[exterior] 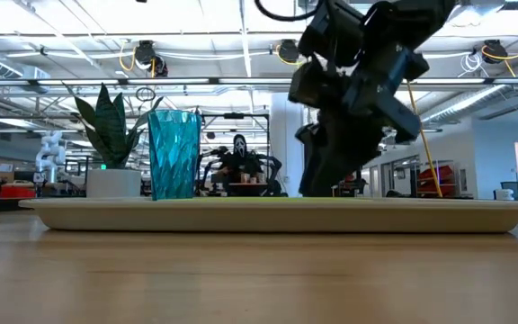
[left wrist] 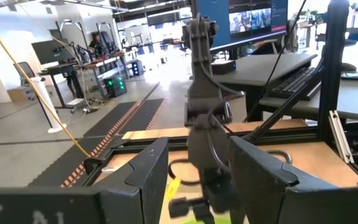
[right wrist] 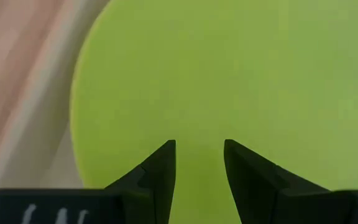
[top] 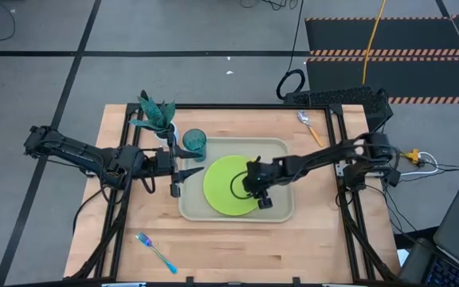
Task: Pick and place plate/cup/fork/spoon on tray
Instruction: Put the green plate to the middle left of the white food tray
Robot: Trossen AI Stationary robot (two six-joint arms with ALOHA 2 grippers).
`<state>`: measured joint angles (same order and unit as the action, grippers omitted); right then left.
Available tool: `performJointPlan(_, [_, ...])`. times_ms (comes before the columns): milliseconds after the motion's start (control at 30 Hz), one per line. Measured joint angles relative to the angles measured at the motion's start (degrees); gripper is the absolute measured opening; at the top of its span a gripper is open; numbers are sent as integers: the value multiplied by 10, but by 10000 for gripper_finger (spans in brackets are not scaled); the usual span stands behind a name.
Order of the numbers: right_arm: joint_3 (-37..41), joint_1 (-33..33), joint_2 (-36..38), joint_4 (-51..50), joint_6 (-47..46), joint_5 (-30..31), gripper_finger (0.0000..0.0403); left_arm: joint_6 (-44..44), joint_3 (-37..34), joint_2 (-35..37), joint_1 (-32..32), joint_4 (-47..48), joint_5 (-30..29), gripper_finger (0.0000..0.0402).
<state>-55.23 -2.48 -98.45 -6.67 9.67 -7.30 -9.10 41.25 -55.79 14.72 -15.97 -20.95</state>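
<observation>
Done so far: we see the plate (top: 228,185) lying flat in the tray (top: 285,214), and the cup (top: 195,143) upright at the tray's far-left corner.
Still out: the fork (top: 156,252) and the spoon (top: 311,126) lie on the bare table (top: 237,247).
Spoon from the jaws: it rests near the table's far edge, outside the tray's far-right corner, handle running diagonally toward the right edge, bowl toward the far edge.
Fork from the jaws: it lies near the table's front edge, left of the tray's front-left corner, diagonal, well apart from both arms.
Nearer arm: we judge the right arm the better reach for the spoon, the left for the fork.
Right gripper (right wrist: 199,163): poised over the plate, pointed down at it, jaws a narrow gap apart and holding nothing.
Left gripper (top: 183,172): stretched level high above the table, well above the cup and the tray's left rim, jaws parted and empty.
Bystander: a potted plant (top: 158,117) stands outside the tray's far-left corner, close to the cup.
</observation>
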Motion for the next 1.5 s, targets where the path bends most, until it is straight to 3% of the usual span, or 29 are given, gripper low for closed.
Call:
performJointPlan(567, [6,9,-25,69,-1,0,130,-6,0,0,0,8,0,172])
performJointPlan(1500, [9,27,-50,97,5,0,130,-13,0,0,0,25,-2,172])
